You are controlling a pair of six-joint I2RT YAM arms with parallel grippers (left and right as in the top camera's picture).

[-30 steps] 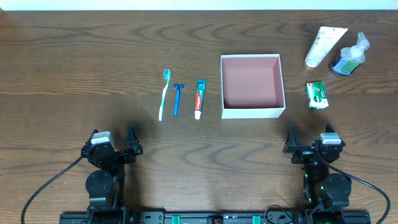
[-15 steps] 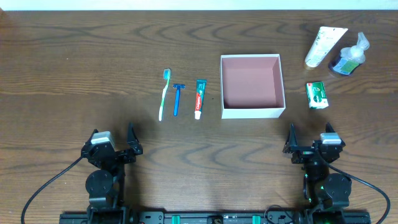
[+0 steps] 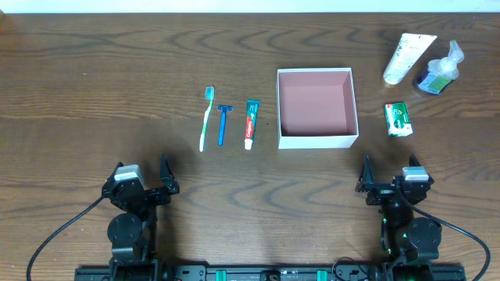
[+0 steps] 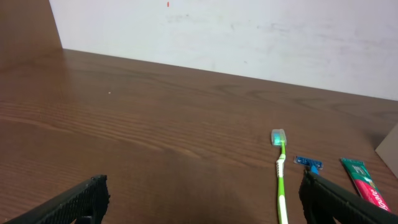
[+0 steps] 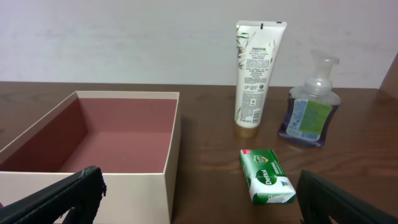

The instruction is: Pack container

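Left tool (image 3: 141,168) and right tool (image 3: 388,165) open, container (image 3: 317,141) untouched

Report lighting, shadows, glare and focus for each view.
Overhead: even light, no glare, sharp throughout, only faint shadows. Left wrist: toothbrush crisp, jaws dark and soft at the bottom corners. Right wrist: tube and soap box labels legible, container inside evenly lit, jaws dark and blurred.

We count one toothbrush (image 3: 205,117), one blue razor (image 3: 223,123), one toothpaste tube (image 3: 251,123), one container (image 3: 317,141), one Pantene tube (image 3: 408,58), one pump bottle (image 3: 437,72) and one Dettol soap bar (image 3: 398,119).
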